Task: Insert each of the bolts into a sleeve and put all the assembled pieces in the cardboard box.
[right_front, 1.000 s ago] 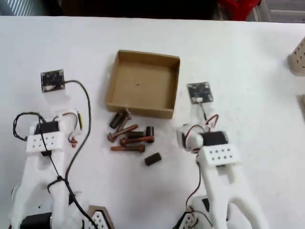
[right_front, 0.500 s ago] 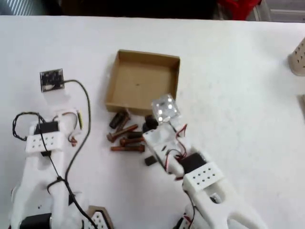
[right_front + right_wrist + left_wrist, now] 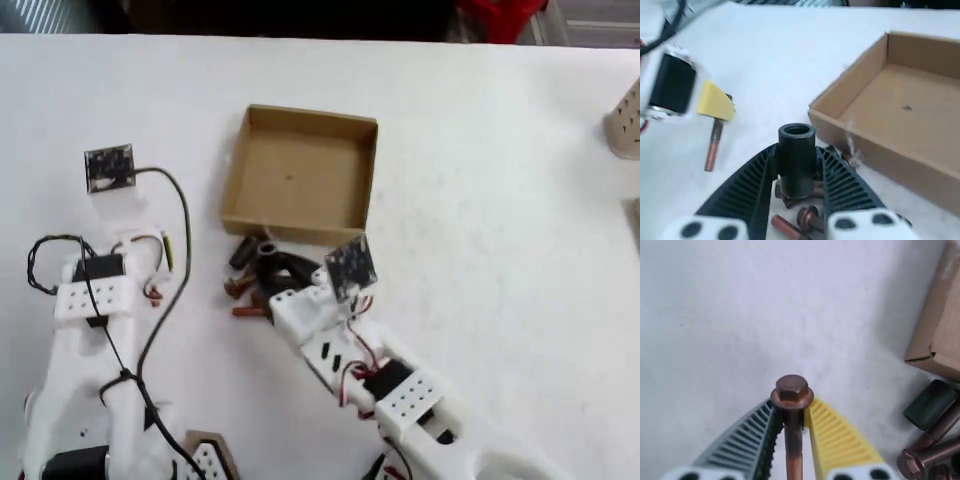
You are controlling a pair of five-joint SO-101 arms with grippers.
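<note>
My left gripper is shut on a copper bolt, whose hex head sticks out past the grey and yellow fingers. It is held above bare table left of the pile. My right gripper, with black fingers, is shut on an upright black sleeve, open bore facing up, just above the pile. In the high view that sleeve sits close to the front wall of the cardboard box. Loose copper bolts and another black sleeve lie in front of the box, partly hidden by the right arm.
The cardboard box holds nothing. The right wrist view shows the left arm's yellow finger with its bolt hanging threads-down to one side of my sleeve. A black cable loops from the left arm. White table stretches right of the box.
The right arm swung left from beside the box to over the pile, and its gripper now holds a black sleeve. The left arm kept still with its bolt.
</note>
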